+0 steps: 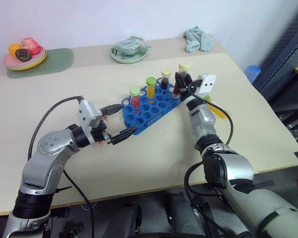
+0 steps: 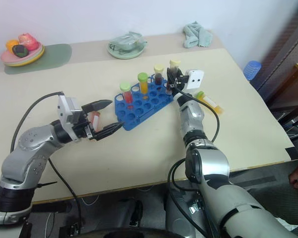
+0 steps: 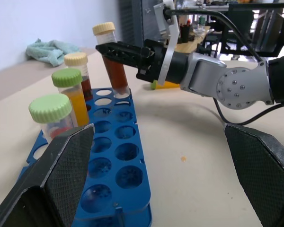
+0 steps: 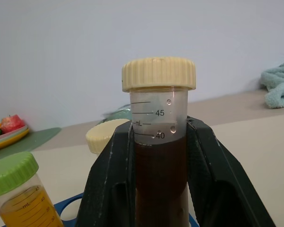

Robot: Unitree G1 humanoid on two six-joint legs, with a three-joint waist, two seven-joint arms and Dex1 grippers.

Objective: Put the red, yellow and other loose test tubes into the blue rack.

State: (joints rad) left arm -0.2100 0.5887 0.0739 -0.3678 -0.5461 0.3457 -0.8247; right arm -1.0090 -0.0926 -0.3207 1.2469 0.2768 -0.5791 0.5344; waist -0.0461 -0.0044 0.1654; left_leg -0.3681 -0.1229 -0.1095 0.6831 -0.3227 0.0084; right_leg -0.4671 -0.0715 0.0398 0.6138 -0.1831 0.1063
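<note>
Your table carries the blue rack near its middle, set at a slant, with three capped tubes standing upright in its far row. Your right gripper sits at the rack's right corner, its two black fingers clamped on the brown tube with the cream cap. That tube stands vertical, cap up, its foot at a corner hole of the rack; whether it is fully seated cannot be told. In the far row stand a dark tube with a cream cap, an orange tube with a green cap and a red tube with a green cap. Your left gripper holds nothing, fingers spread wide, just off the rack's near left end. One yellow tube lies flat on the table, to the right of the right gripper, apart from the rack, its green cap end nearest the gripper.
</note>
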